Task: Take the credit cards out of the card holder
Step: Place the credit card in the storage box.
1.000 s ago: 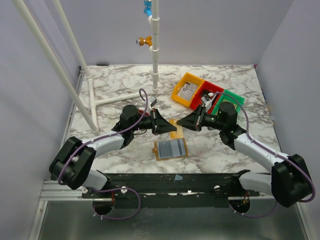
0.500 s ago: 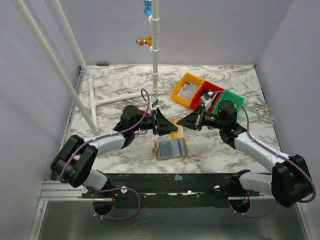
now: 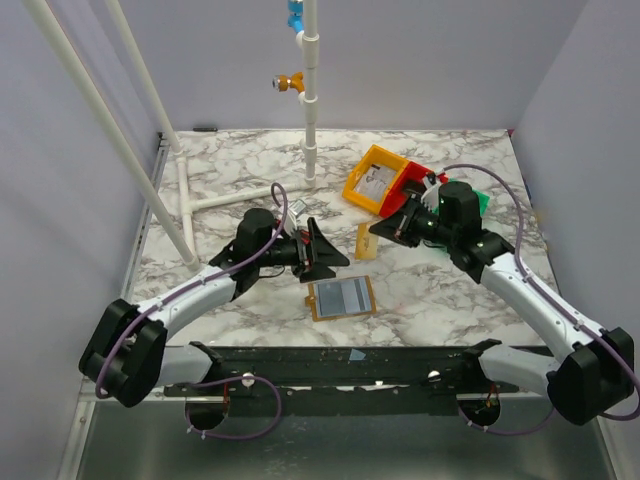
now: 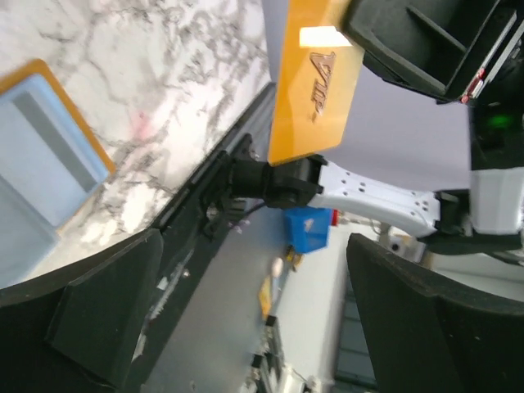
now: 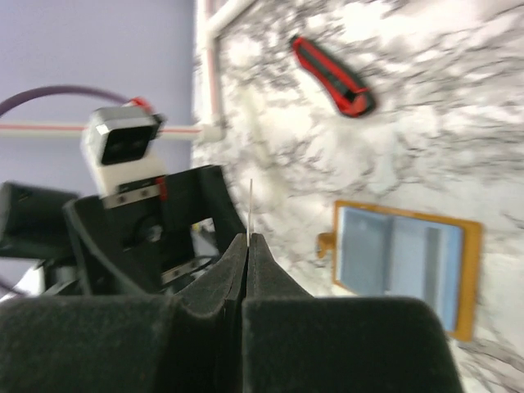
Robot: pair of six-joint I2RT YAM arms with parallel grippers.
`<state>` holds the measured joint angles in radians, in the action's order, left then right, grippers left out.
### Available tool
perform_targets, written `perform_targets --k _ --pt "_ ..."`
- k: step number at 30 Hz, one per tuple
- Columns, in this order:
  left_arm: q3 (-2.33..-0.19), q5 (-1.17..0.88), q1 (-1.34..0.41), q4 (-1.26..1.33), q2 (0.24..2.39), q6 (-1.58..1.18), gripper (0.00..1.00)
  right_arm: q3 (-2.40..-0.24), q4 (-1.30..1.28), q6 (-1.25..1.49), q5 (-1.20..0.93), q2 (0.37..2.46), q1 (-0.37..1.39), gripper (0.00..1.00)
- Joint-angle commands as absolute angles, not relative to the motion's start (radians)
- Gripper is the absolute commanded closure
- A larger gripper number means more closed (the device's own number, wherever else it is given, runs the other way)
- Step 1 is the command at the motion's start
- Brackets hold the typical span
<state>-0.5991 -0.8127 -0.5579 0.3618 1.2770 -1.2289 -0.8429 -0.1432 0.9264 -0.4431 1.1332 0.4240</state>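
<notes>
The card holder lies open on the marble table, mustard-brown with grey-blue lining; it also shows in the right wrist view and at the left edge of the left wrist view. My right gripper is shut on an orange-yellow credit card and holds it above the table, behind the holder. In the right wrist view the card shows edge-on, sticking out of the shut right gripper. My left gripper stands open and empty just left of the card.
Orange, red and green bins stand at the back right, behind the right arm. A red-and-black utility knife lies on the marble. A white pipe frame rises at the back and left.
The left gripper opened, let go of the card and drew back left. The right gripper shut on the card and carried it away from the holder.
</notes>
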Motion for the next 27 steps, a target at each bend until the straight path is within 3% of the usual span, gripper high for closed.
perform_targets --k 1,9,17,27 --pt "-0.704 -0.648 -0.551 -0.063 1.188 -0.964 0.01 -0.939 -0.405 0.798 -0.193 1.136 0.423 0.99" --pt "-0.822 -0.484 -0.551 -0.364 1.115 -0.786 0.01 -1.054 -0.589 0.747 0.122 1.171 0.423 0.99" --pt "-0.857 -0.490 -0.551 -0.420 1.063 -0.718 0.01 -1.129 -0.704 0.695 0.402 1.258 0.400 0.99" --pt "-0.856 -0.493 -0.551 -0.503 0.984 -0.650 0.01 -1.180 -0.692 0.622 0.549 1.393 0.236 0.99"
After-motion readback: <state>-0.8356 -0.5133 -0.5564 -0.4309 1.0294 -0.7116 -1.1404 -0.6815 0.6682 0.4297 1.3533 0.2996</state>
